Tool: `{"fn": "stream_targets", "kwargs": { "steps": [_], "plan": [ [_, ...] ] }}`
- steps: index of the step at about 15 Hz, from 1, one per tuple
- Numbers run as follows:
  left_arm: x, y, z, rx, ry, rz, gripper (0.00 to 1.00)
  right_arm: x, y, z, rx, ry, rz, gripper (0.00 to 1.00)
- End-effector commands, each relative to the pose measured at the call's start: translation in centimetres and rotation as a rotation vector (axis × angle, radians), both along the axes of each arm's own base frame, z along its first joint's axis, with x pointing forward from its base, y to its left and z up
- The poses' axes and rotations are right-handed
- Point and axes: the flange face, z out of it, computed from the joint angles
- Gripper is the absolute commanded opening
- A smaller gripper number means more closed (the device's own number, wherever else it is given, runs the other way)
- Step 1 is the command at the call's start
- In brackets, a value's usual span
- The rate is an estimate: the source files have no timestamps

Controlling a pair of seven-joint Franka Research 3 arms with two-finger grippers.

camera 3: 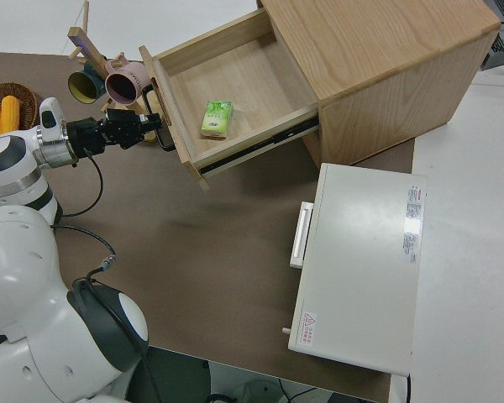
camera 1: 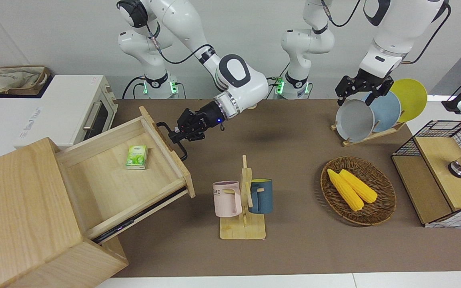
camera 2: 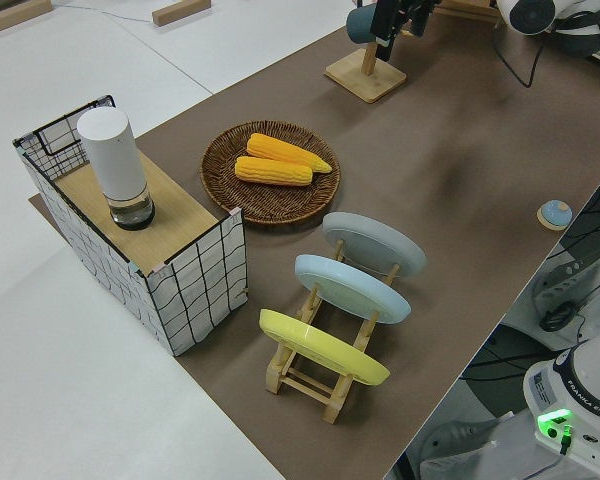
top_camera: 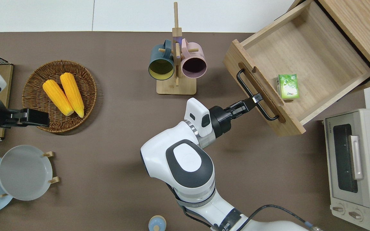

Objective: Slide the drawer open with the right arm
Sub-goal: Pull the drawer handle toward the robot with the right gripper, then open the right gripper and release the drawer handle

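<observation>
The pale-wood drawer (camera 1: 94,188) (top_camera: 313,48) (camera 3: 235,80) stands pulled well out of its big wood box (camera 1: 18,212), its front turned toward the middle of the table. A small green packet (camera 1: 136,157) (top_camera: 288,86) lies in it. My right gripper (camera 1: 173,136) (top_camera: 256,98) (camera 3: 155,126) is shut on the black U-shaped handle (camera 1: 182,154) (top_camera: 241,81) on the drawer front, near the handle's middle. The blue light on the right arm's wrist shows. My left arm is parked, its gripper (camera 1: 356,99) open.
A mug rack (camera 1: 242,200) with a pink and a blue mug stands close to the drawer's front corner. A white toaster oven (camera 1: 74,108) sits beside the box, nearer to the robots. A basket of corn (camera 1: 357,191), a plate rack (camera 1: 368,134) and a wire-mesh cabinet (camera 1: 438,180) fill the left arm's end.
</observation>
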Motion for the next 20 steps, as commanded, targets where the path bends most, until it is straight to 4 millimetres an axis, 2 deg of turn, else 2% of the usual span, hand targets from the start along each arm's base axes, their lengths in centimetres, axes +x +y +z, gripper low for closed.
{"fn": "stream_targets", "kwargs": {
  "steps": [1,2,3,9,15,20],
  "plan": [
    [-0.4,0.2,0.4,0.012,0.003,-0.001,1.00,-1.1,1.9,2.1,0.035,-0.041,-0.014,0.665],
    [-0.4,0.1,0.4,0.012,0.003,-0.003,1.00,-1.0,1.8,2.2,0.032,-0.045,-0.013,0.748],
    [-0.4,0.2,0.4,0.012,0.003,-0.001,1.00,-1.0,1.8,2.3,0.031,-0.045,-0.010,0.983],
    [-0.4,0.2,0.4,0.012,0.002,-0.001,1.00,-1.0,1.9,2.3,0.026,-0.049,-0.008,0.992],
    [-0.4,0.2,0.4,0.012,0.003,-0.001,1.00,-2.3,3.2,2.2,0.087,-0.003,-0.003,0.992],
    [-0.4,0.2,0.4,0.012,0.002,-0.001,1.00,-2.5,4.3,4.9,0.299,0.061,-0.016,0.992]
  ]
}}
